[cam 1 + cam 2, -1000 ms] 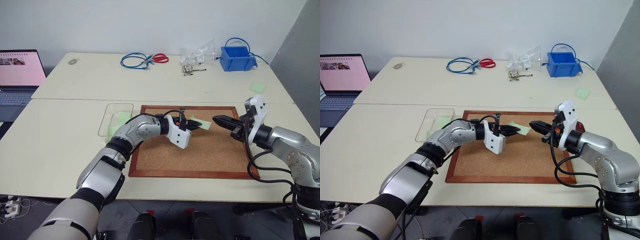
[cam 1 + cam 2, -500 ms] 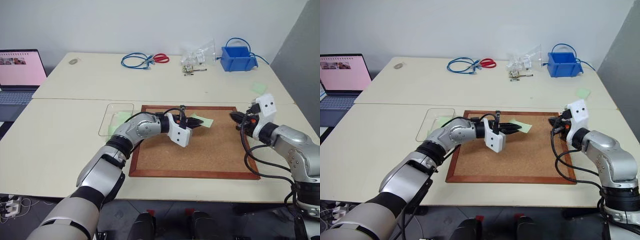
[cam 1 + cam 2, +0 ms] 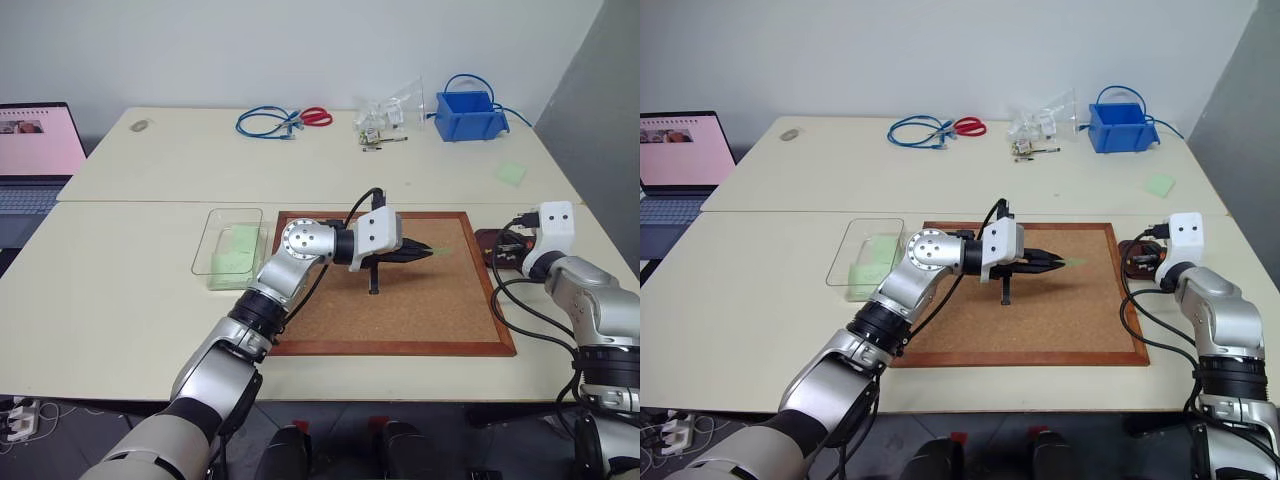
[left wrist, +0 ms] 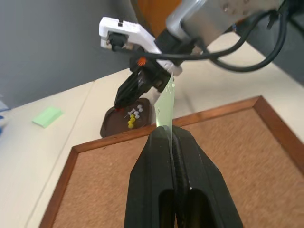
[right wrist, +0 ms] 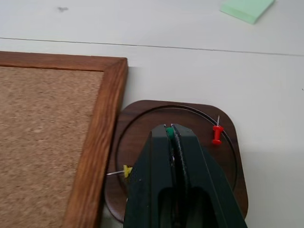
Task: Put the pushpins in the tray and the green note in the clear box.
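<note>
Left eye view: the big pale table [image 3: 130, 290] holds a cork board [image 3: 420, 300], and everything here is placed from that board. The clear box [image 3: 228, 248] sits just beside the board's left edge, with a green slip already lying in it. The small brown tray [image 5: 199, 156] sits just beside the board's right edge.

The left end effector [image 3: 414, 253] hangs over the middle of the board. Its fingers are pressed together on the green note [image 4: 164, 107], which sticks out past the tips, edge on. The note is thin, light and floppy. It would bend or flutter easily, so a pinch near one edge, like this one, looks like the best hold.

The right end effector [image 5: 170, 132] is over the tray, clamped on a tiny green pushpin [image 5: 169, 132]. A red pushpin [image 5: 217, 133] and a yellow one [image 5: 127, 171] lie in the tray. Pins are hard, small and sharp, and best pinched by the head.

A second ago the right end effector was over the board's right side; now it has gone out to the tray. The left wrist has rolled, and the note now stands on its edge.
</note>
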Robot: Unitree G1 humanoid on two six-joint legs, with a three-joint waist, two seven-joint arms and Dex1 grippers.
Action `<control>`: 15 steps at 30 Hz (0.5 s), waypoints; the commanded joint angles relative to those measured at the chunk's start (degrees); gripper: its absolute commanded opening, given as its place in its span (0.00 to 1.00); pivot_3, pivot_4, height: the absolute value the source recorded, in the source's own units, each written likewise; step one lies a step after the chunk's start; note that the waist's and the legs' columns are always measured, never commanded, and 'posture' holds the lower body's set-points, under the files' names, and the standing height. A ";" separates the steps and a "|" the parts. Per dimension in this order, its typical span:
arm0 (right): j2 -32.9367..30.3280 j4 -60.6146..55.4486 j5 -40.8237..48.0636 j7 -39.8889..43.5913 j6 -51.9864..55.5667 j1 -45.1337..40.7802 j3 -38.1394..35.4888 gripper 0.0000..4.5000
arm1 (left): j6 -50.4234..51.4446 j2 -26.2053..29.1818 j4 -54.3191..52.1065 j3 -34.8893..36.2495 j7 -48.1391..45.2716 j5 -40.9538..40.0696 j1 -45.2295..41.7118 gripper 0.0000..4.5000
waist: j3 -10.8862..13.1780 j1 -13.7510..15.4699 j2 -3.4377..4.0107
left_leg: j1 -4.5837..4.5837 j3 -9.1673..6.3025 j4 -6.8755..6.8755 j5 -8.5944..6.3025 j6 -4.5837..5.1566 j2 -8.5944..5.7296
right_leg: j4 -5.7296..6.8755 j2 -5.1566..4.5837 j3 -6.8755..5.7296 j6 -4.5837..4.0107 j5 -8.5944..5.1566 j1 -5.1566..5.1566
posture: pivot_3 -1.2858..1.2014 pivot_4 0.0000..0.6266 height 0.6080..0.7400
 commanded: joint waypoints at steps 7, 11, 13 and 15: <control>-0.88 9.29 -1.81 2.80 -5.76 -5.80 -0.69 0.24 | 5.38 0.46 -6.63 0.86 0.12 0.42 1.56 0.00 | 0.00 -0.03 0.00 | -0.02 0.00 -0.01 0.00 0.00 0.00 | -0.02 -0.01 0.01 0.00 0.00 0.00 | 0.52 0.24 1.00; -1.02 10.19 -2.27 3.04 -6.38 -5.88 -0.99 0.43 | 5.44 0.75 -7.01 0.88 0.22 0.67 2.01 0.00 | 0.00 -0.04 0.00 | -0.01 0.02 -0.01 0.00 0.00 0.00 | -0.02 -0.01 0.02 0.00 0.00 0.00 | 0.52 0.24 1.00; -1.01 9.95 -2.33 3.14 -6.39 -5.62 -1.15 0.54 | 5.56 0.81 -7.21 0.89 0.29 0.70 2.14 0.00 | 0.00 -0.05 0.00 | -0.01 0.03 0.00 0.00 0.00 0.00 | -0.02 -0.01 0.04 0.00 0.00 -0.01 | 0.52 0.24 1.00; -0.99 9.32 -2.25 3.19 -6.24 -5.22 -1.29 0.64 | 5.64 0.87 -7.41 0.89 0.32 0.71 2.27 0.00 | 0.00 -0.04 0.00 | -0.01 0.02 -0.01 0.00 0.00 0.00 | -0.02 -0.01 0.03 0.00 0.00 -0.01 | 0.52 0.24 1.00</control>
